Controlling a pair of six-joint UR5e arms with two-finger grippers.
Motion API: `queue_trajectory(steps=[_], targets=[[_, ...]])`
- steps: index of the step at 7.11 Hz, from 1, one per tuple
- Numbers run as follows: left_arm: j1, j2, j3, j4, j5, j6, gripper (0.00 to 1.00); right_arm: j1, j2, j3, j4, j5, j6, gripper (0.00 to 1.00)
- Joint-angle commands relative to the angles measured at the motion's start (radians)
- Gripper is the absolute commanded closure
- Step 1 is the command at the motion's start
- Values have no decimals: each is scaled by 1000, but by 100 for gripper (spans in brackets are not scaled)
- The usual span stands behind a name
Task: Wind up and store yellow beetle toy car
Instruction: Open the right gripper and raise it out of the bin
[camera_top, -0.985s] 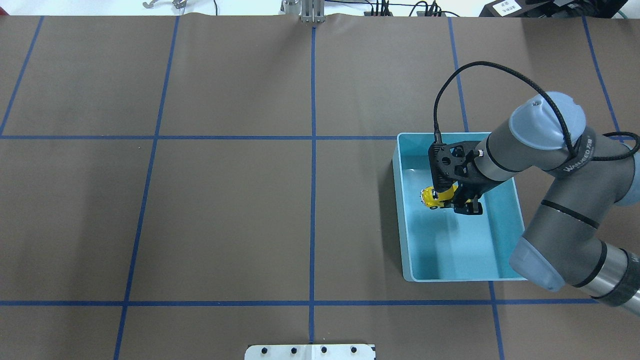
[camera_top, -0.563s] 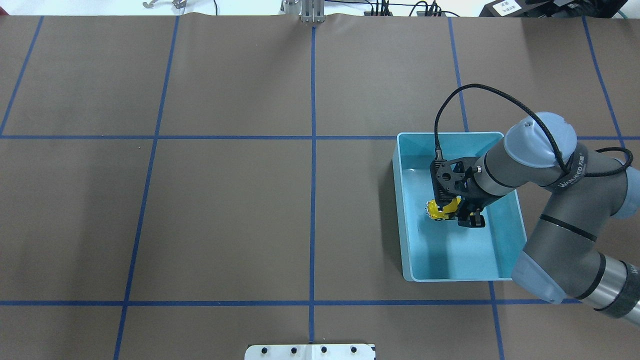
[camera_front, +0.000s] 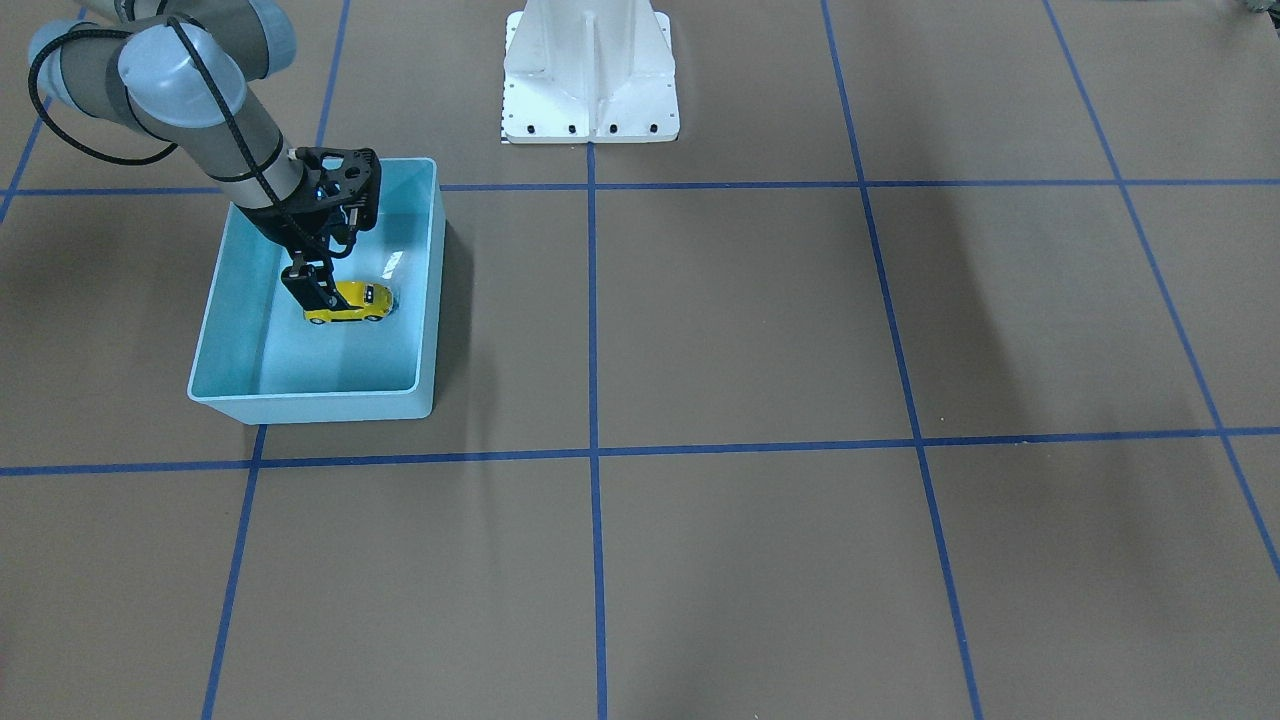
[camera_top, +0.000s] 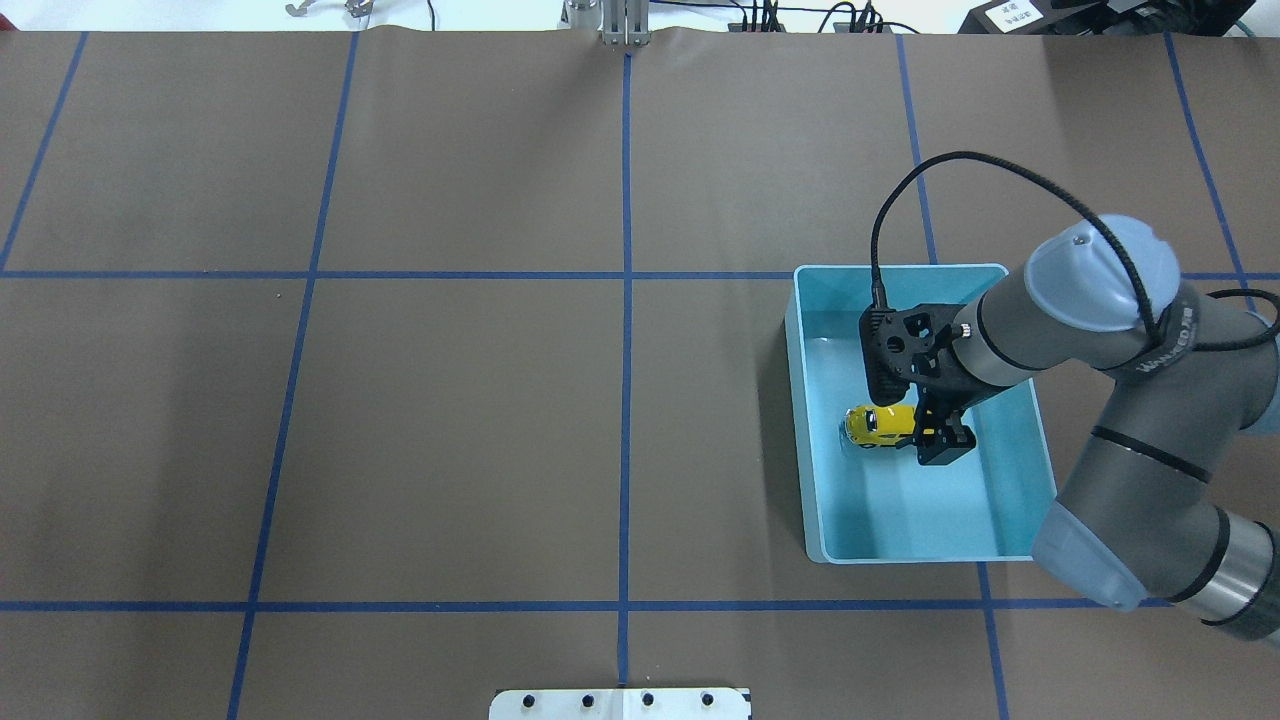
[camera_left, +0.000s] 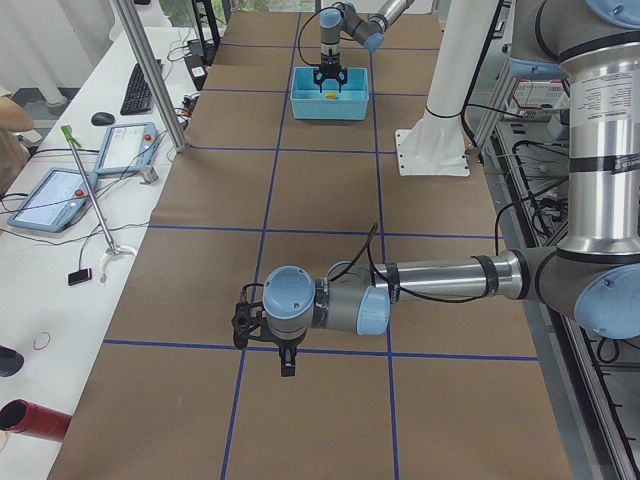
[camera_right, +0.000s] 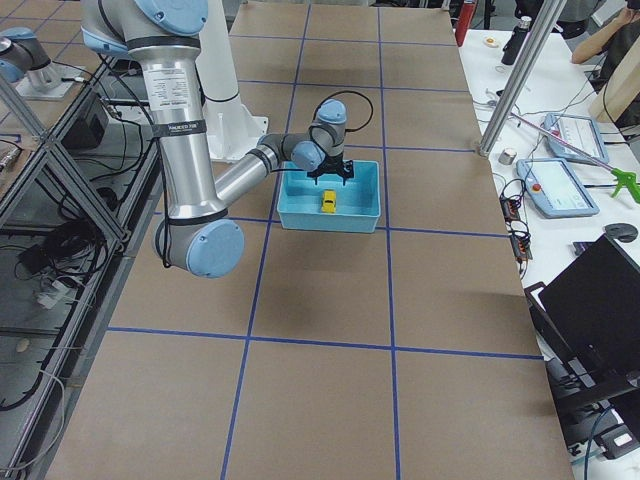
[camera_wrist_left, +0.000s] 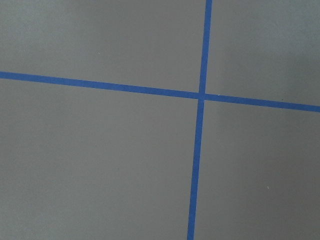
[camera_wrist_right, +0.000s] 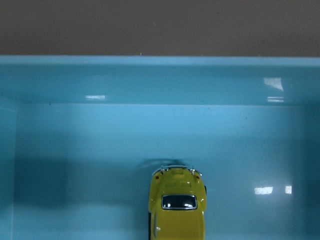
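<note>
The yellow beetle toy car (camera_top: 878, 425) lies on its wheels on the floor of the light blue bin (camera_top: 803, 400). My right gripper (camera_top: 915, 420) hangs inside the bin just above the car's front, its fingers spread and holding nothing. In the front-facing view the car (camera_front: 352, 301) sits beside one dark finger (camera_front: 308, 290). The right wrist view shows the car (camera_wrist_right: 177, 210) from above, free of the fingers. My left gripper (camera_left: 285, 355) shows only in the exterior left view, over bare table; I cannot tell whether it is open or shut.
The bin's walls (camera_front: 430, 280) surround the right gripper closely. The brown table cover carries blue tape grid lines (camera_top: 626, 300). The white robot base plate (camera_front: 590, 100) stands at the table's robot side. Monitors and tablets sit on side desks (camera_left: 60, 190).
The car has left the right gripper and now rests flat on the bin floor. The gripper has opened and shifted slightly sideways.
</note>
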Motion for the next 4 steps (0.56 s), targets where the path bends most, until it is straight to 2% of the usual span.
queue_trajectory(steps=[1, 2, 3, 4], targets=[[0, -1, 0, -1, -1, 0, 0, 124, -2, 137, -49, 60, 156, 0], [0, -1, 0, -1, -1, 0, 0, 225, 3, 170, -110, 112, 332, 0], [0, -1, -2, 0, -1, 0, 0, 378, -11, 158, -163, 205, 425, 0], [0, -1, 1, -1, 0, 0, 0, 528, -31, 121, -277, 241, 437, 0]])
